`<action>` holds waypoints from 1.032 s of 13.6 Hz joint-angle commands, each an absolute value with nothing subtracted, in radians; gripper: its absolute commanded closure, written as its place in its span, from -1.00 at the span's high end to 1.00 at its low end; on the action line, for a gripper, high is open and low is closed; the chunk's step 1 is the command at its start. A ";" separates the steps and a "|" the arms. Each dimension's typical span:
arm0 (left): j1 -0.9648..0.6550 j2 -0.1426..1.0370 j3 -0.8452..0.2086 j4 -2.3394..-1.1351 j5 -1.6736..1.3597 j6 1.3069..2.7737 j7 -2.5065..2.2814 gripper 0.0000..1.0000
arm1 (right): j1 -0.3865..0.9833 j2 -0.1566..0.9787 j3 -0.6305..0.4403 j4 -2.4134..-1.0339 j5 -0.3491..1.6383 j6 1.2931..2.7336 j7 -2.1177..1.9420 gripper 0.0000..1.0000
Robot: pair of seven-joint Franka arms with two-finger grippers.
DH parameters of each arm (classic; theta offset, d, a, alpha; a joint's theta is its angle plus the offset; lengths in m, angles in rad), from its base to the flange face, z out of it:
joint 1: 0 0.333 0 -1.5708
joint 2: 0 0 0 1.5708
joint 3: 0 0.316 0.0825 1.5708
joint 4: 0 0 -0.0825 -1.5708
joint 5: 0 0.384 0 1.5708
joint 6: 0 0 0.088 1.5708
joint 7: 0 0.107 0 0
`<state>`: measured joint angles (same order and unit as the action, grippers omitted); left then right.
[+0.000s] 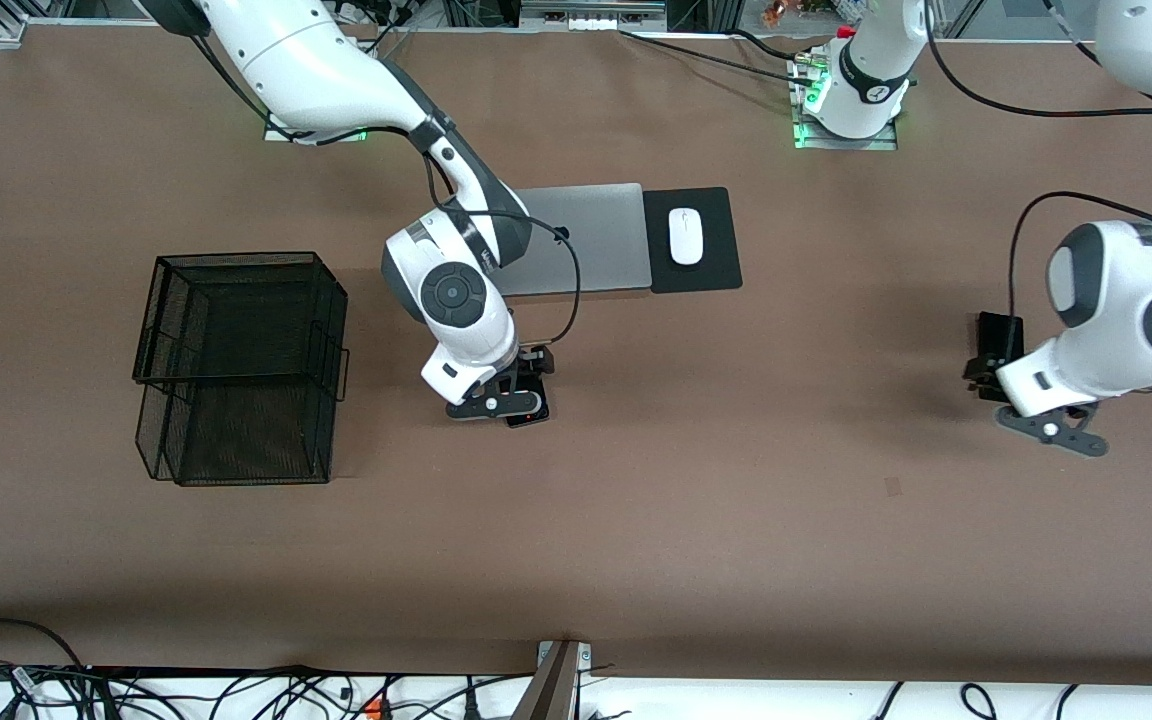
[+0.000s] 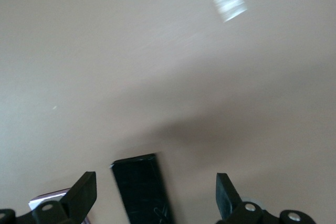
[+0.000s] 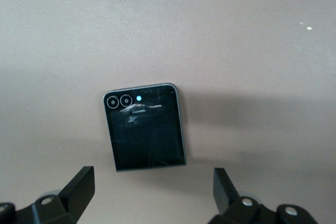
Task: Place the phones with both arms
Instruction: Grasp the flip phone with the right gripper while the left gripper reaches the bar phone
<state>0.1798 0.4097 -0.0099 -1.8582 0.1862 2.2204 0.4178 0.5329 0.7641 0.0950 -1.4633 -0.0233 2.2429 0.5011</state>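
My right gripper hangs open low over a small squarish black phone with two ringed lenses and a pale rim. It lies flat on the brown table, nearer to the front camera than the laptop, just ahead of the fingertips and untouched. At the left arm's end of the table my left gripper is open above a long black slab phone, whose end lies between the spread fingers. A corner of a lilac-white handset shows beside one finger. The arm hides the handset from the front view.
A black wire-mesh basket stands toward the right arm's end of the table. A closed silver laptop lies near the bases, with a white mouse on a black pad beside it.
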 commanded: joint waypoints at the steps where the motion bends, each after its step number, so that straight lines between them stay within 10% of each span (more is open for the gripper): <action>1: 0.262 0.365 -0.032 -1.943 0.198 2.275 0.457 1.00 | 0.535 0.805 0.095 -1.434 -0.029 2.290 0.480 1.00; 14: 0.396 0.388 -0.048 -2.169 0.104 2.592 0.476 1.00 | 0.538 0.871 0.095 -1.436 -0.031 2.427 0.408 1.00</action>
